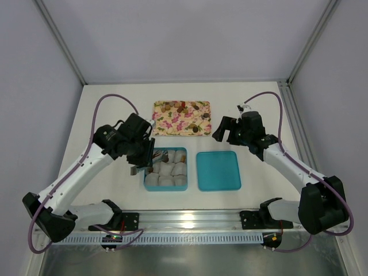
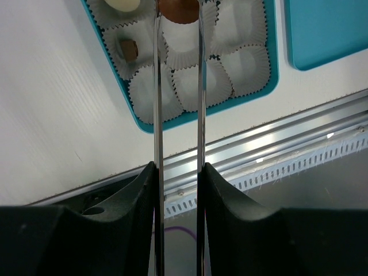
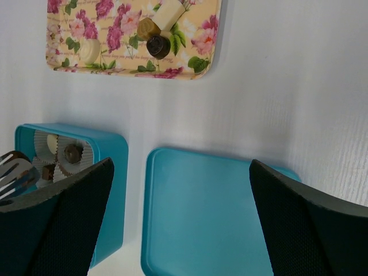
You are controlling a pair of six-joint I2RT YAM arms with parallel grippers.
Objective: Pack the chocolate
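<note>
The white bench point(image 1: 115, 98) carries everything. The left arm point(image 1: 86, 167) reaches forward and inward from its base. The right arm point(image 1: 287, 164) also reaches forward and bends inward, with its wrist raised.

The right hand point(image 3: 181, 224) is wide open and holds nothing. It hangs just beyond a teal lid point(image 3: 201, 184). A floral tray point(image 3: 132, 72) lies farther out beyond it, and a teal box point(image 2: 135, 118) sits to its left, beside the lid.

The left hand point(image 2: 179, 23) is over that box, pointing down. Its two long thin metal fingers point(image 2: 156, 86) stand only narrowly apart. They pinch a brown chocolate point(image 2: 179, 8) between their tips, above one of the white paper cups point(image 2: 241, 63) that fill the box. I cannot tell whether the piece touches the cup.

Just left of the fingers, one cup holds a small brown piece point(image 2: 130, 50) and another a pale one point(image 2: 121, 4). More chocolates point(image 3: 158, 46) lie on the tray, well apart from both hands.
</note>
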